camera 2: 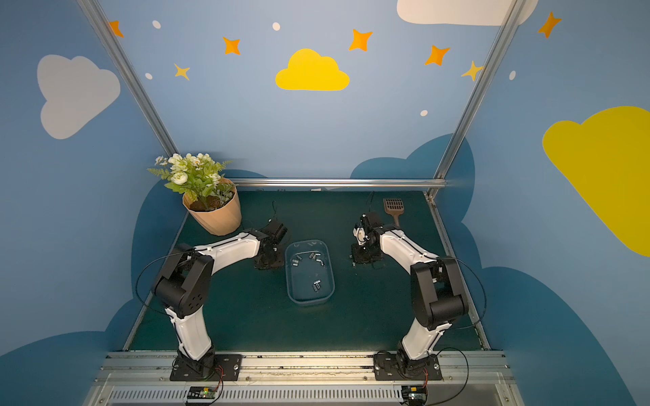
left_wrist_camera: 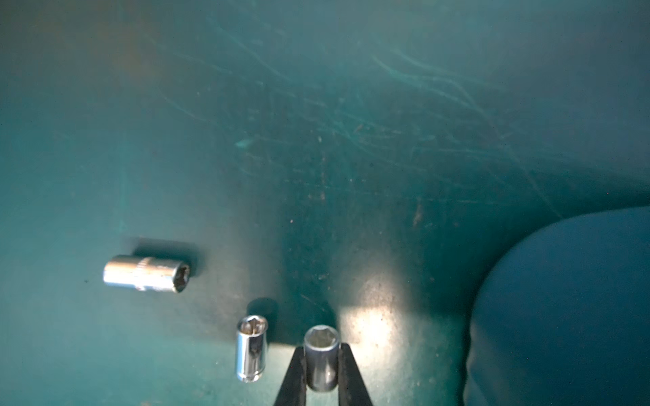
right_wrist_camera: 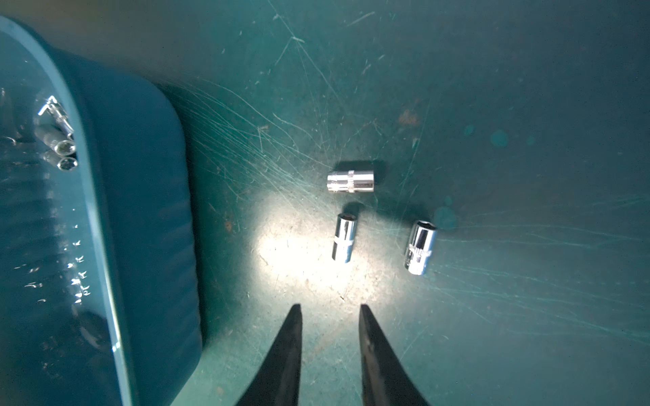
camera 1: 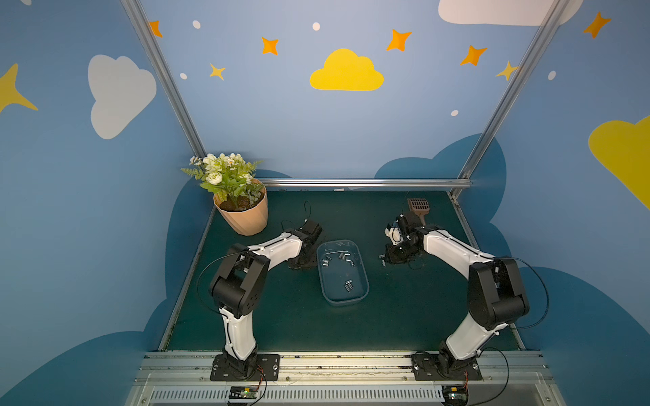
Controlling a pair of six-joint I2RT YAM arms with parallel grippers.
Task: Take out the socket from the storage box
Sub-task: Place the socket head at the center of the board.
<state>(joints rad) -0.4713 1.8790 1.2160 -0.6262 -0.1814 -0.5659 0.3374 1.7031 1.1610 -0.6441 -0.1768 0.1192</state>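
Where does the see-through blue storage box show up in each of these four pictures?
In a top view: storage box at the middle of the green table.
In a top view: the same middle spot.
Left wrist: only its bluish wall, in the picture's lower right corner.
Right wrist: along the picture's left edge, sockets inside.
Shared landmark: the scratched green table.

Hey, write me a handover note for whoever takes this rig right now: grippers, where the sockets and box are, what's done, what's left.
Left gripper: shut on a socket, low over the mat, outside the storage box.
Right gripper: open, empty, above three sockets on the mat.
Done: two more sockets lie out by the left gripper.
To do: release the held socket; several sockets are still in the box.
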